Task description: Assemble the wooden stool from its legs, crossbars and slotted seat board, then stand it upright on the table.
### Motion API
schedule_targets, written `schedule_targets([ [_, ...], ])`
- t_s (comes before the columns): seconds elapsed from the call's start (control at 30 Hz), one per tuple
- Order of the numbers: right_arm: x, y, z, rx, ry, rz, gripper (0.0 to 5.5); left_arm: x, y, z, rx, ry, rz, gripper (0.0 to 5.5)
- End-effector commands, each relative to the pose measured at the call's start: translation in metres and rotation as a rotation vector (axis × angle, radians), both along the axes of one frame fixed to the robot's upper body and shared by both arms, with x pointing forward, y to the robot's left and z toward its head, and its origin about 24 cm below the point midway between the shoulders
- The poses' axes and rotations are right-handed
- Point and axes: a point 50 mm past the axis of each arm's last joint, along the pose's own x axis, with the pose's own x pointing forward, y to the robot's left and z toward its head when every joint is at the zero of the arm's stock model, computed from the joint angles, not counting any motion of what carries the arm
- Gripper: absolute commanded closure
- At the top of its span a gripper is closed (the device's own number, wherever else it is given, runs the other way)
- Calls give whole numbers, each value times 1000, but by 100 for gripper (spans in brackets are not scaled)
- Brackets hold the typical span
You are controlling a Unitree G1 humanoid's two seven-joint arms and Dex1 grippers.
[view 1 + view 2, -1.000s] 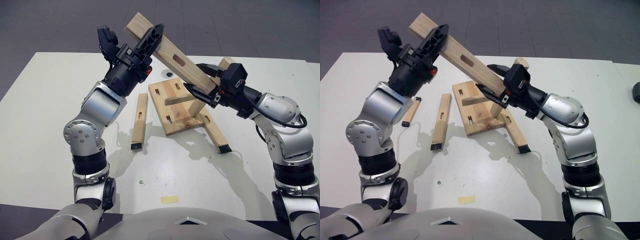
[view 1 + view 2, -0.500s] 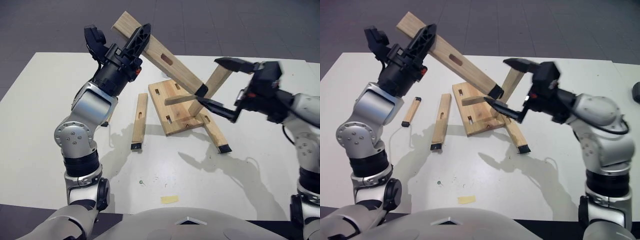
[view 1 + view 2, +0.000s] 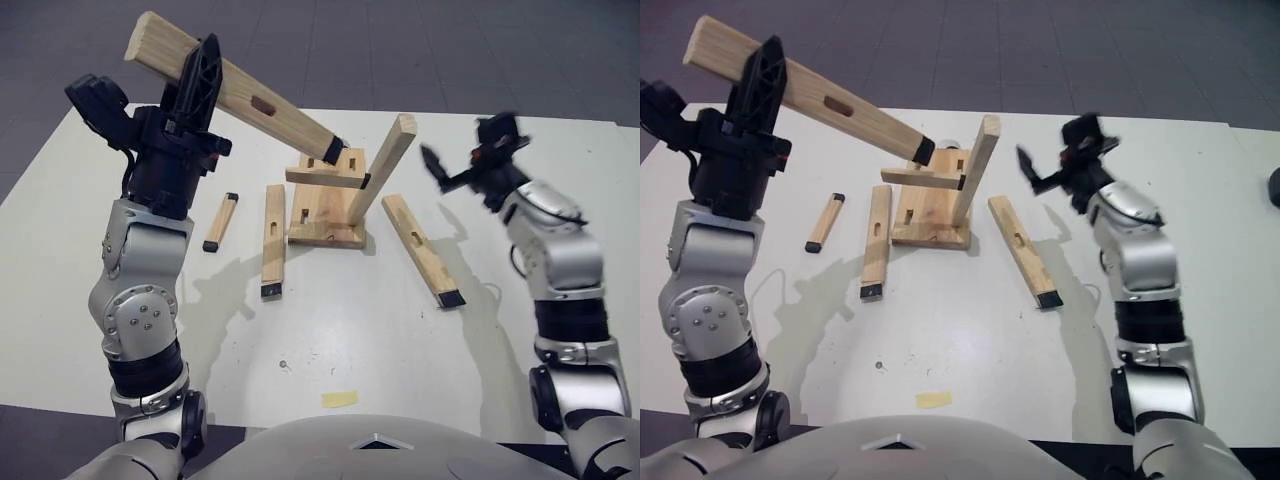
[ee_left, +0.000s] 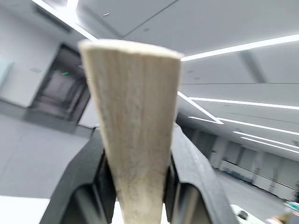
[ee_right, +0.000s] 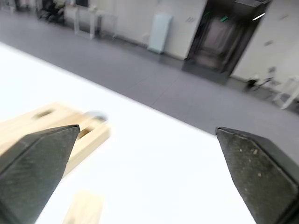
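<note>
My left gripper [image 3: 197, 88] is shut on a long slotted wooden leg [image 3: 262, 104], held slanting high over the table's left side. The same leg [image 4: 135, 121] sits between the black fingers [image 4: 189, 186] in the left wrist view. Its black-capped lower end hangs just above the short crossbar [image 3: 322, 179]. That crossbar sticks out sideways from a leg [image 3: 381, 168] standing in the slotted seat board [image 3: 326, 222], which rests on the table. My right gripper [image 3: 463, 152] hovers open to the right of this assembly; its fingers [image 5: 37, 158] are spread wide with nothing between them.
Loose parts lie flat on the white table [image 3: 420, 360]: a leg [image 3: 273, 240] left of the seat board, a short crossbar [image 3: 220, 221] farther left, another leg [image 3: 421, 250] to the right. A scrap of yellow tape [image 3: 338, 398] lies near the front edge.
My right gripper opened, let go of the raised leg's lower end and drew back to the right. My left arm swung the leg up and leftward. The seat board assembly shifted, its leg now more upright.
</note>
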Motion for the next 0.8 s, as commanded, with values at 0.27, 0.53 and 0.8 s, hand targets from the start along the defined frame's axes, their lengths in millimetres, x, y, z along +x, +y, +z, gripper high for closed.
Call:
schedule_targets([
  [0.27, -1, -25, 0, -54, 5, -133, 10, -18, 50, -1, -102, 25, 269, 446],
  [0.53, -5, -33, -1, 23, -22, -265, 10, 7, 68, -52, -113, 442, 438, 446],
  [0.8, -7, -20, -11, 51, 10, -279, 10, 36, 36, -57, -120, 539, 342, 447],
])
